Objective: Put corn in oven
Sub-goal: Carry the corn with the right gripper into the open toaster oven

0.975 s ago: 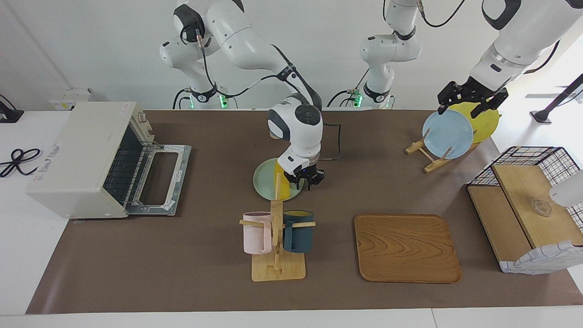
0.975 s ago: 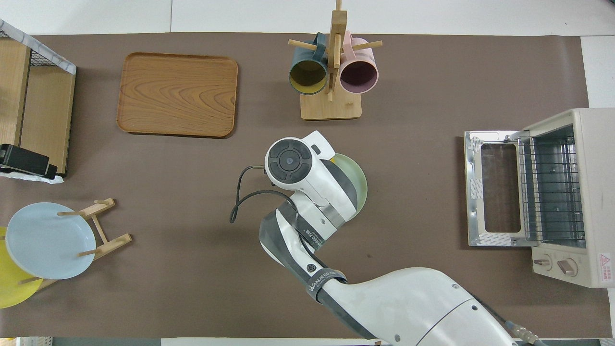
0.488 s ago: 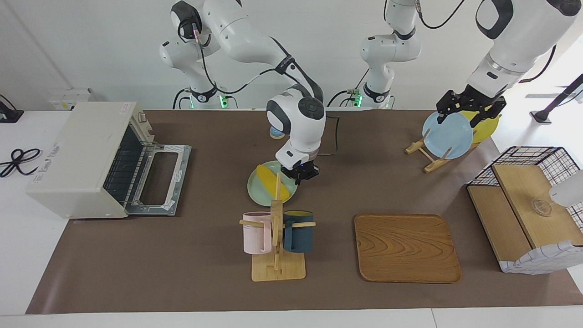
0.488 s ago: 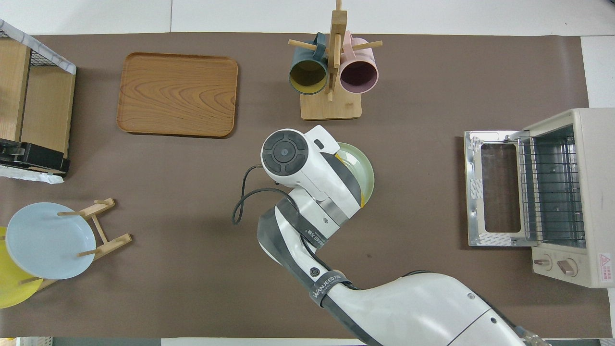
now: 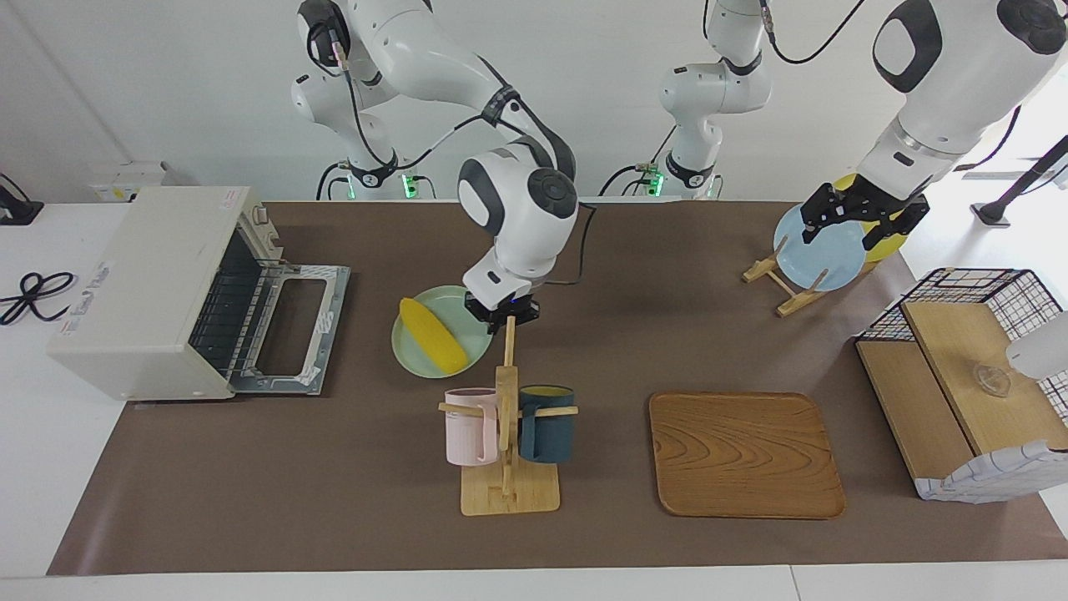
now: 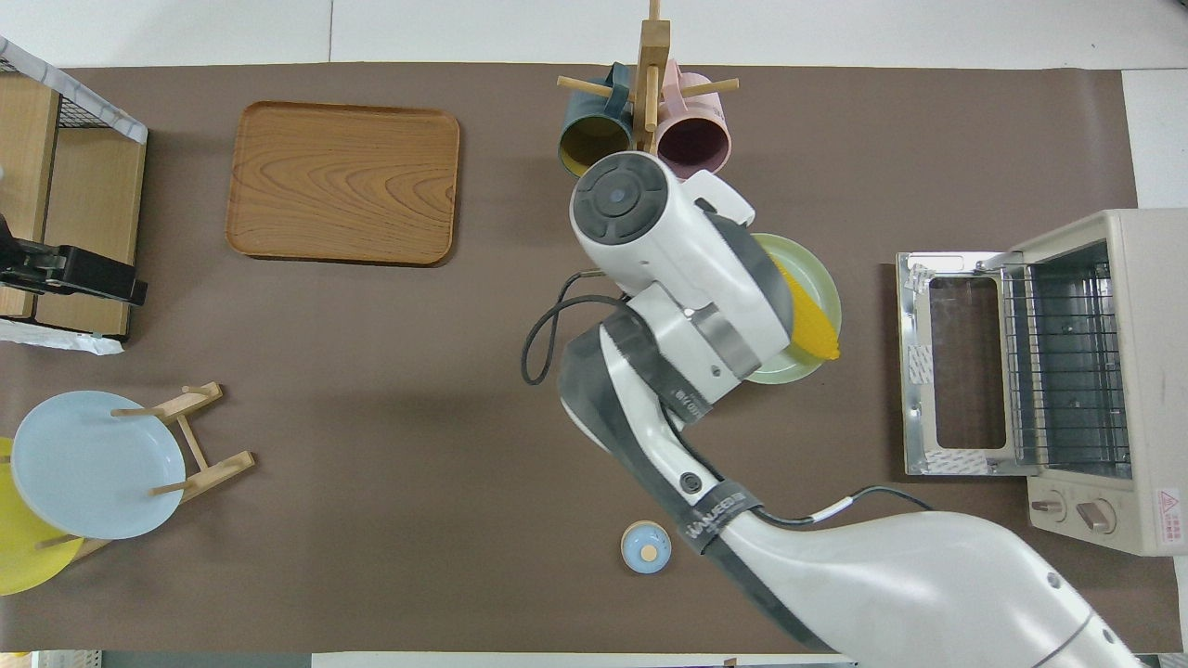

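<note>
- Step in hand, as judged: the right gripper [image 5: 501,312] grips the rim of the green plate [image 5: 415,351] and carries the corn [image 5: 432,335] on it toward the oven [image 5: 158,288].
- The corn lies flat across the plate, unsecured; the plate sits between the mug rack [image 5: 506,434] and the oven's lowered door [image 5: 288,325].
- The oven is open toward the table's middle; its wire rack [image 6: 1063,362] shows bare.
- The next move calls for holding the plate level to the door, since the cob could roll off.
- The left gripper [image 5: 859,213] hangs high over the wooden rack beside the plate stand [image 5: 780,280]; I cannot tell how its fingers are set.
- The wooden tray [image 5: 745,455] holds nothing.
</note>
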`<state>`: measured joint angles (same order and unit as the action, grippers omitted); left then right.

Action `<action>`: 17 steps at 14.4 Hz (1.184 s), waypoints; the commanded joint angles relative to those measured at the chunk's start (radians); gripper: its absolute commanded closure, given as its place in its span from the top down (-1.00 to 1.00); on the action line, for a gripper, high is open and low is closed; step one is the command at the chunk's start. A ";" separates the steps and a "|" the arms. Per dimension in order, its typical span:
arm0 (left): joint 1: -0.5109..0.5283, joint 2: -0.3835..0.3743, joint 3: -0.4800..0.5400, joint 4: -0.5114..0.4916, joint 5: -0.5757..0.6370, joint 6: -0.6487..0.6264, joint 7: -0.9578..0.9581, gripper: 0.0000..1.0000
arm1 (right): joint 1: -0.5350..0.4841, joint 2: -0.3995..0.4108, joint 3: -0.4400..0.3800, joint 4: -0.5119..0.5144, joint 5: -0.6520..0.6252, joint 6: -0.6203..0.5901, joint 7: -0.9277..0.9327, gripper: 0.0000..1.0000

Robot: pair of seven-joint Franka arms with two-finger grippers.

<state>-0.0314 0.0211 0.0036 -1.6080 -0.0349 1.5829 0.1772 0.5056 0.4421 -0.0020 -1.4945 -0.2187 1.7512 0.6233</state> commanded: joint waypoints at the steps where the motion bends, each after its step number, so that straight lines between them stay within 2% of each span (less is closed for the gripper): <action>1: 0.010 0.017 -0.007 0.036 0.006 -0.032 0.016 1.00 | -0.161 -0.187 0.010 -0.208 -0.010 0.022 -0.169 -1.00; 3: 0.010 0.014 -0.007 0.036 0.006 -0.038 0.016 1.00 | -0.278 -0.236 0.011 -0.266 -0.008 0.022 -0.265 -1.00; 6: 0.010 0.005 -0.005 0.036 0.012 -0.060 0.016 1.00 | -0.375 -0.279 0.011 -0.340 -0.008 0.028 -0.342 -1.00; 12: 0.007 0.000 -0.005 0.031 0.012 -0.061 0.005 1.00 | -0.475 -0.332 0.010 -0.489 -0.008 0.143 -0.431 -1.00; 17: -0.001 0.000 -0.007 0.031 0.012 -0.035 -0.073 1.00 | -0.541 -0.348 0.010 -0.538 -0.008 0.149 -0.470 -1.00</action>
<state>-0.0314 0.0275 0.0029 -1.5853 -0.0349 1.5473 0.1476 0.0040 0.1304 -0.0062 -1.9721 -0.2192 1.8765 0.1871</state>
